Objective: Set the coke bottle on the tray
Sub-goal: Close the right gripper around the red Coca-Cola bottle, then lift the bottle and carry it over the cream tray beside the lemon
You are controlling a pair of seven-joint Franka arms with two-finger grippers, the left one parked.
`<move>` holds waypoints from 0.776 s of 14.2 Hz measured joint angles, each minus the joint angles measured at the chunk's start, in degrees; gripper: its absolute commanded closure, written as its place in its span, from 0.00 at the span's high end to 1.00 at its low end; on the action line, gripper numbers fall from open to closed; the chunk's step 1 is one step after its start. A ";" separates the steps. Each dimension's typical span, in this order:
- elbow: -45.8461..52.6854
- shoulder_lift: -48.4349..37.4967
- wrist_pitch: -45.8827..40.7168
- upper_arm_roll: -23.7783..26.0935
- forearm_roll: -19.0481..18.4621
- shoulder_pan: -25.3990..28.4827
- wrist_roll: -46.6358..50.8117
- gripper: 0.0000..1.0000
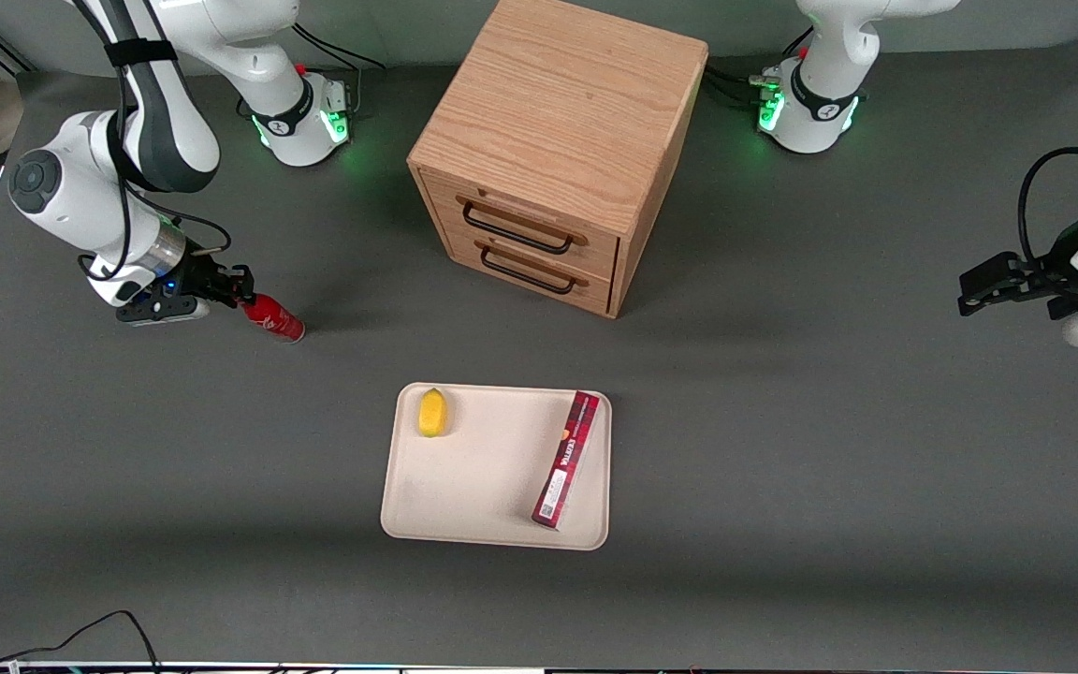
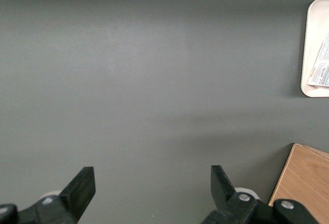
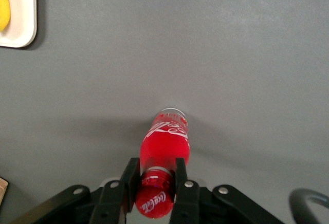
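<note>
**Bottle gripped at the neck, tray waiting nearer the front**

The grey table [image 1: 782,421] spreads under everything. On it stands a wooden drawer cabinet [image 1: 548,150] with two dark handles. Nearer the front camera than the cabinet lies the cream tray [image 1: 492,477], flat on the table. On the tray rests a long dark-red box [image 1: 566,459] along the edge toward the parked arm's end, and a lemon [image 1: 432,413] sits in the corner toward the working arm's end.

Well apart from the tray, toward the working arm's end of the table, the gripper [image 1: 241,288] is down low with its fingers [image 3: 181,175] closed around the neck of the coke bottle [image 1: 274,318], just below the red cap. The bottle is nearly upright, its base at or just above the tabletop; I cannot tell which.
</note>
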 measured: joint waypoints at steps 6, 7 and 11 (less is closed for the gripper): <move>32.06 11.91 -19.48 2.42 1.27 5.02 7.63 0.00; 38.82 16.20 -20.93 2.47 1.30 6.65 9.88 0.00; 61.94 34.89 -22.43 2.57 1.30 13.43 21.02 0.00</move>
